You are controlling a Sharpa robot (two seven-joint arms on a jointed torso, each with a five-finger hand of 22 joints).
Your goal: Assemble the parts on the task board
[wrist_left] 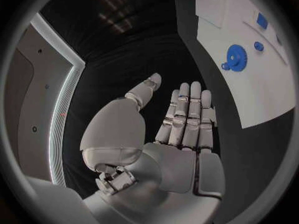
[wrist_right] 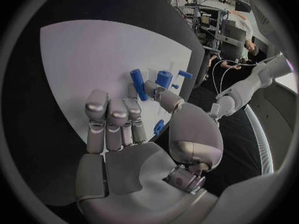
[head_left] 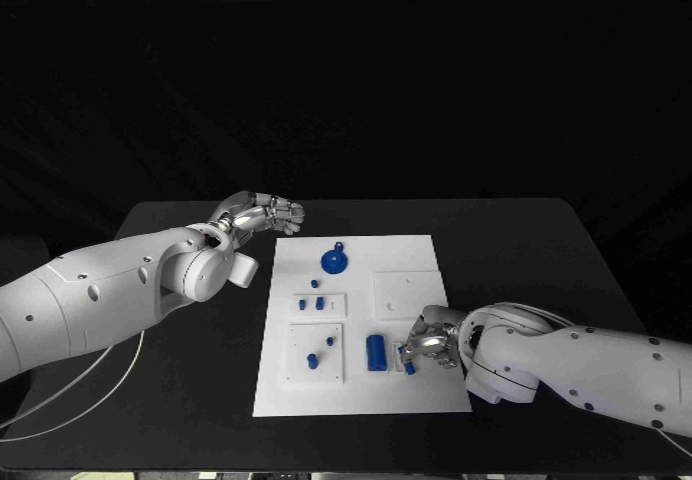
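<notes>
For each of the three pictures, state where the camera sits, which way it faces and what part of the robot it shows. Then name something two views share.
Head view: on the robot's head, looking down at the task board; both arms show.
Left wrist view: behind the left hand, facing the board's far end.
Right wrist view: behind the right hand, over the board.
Shared: the blue gear shows in head and left wrist views.

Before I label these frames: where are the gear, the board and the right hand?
gear (head_left: 333, 262), head view, middle of its disc.
board (head_left: 404, 250), head view, bare far corner.
right hand (head_left: 430, 340), head view, middle of the hand.
</notes>
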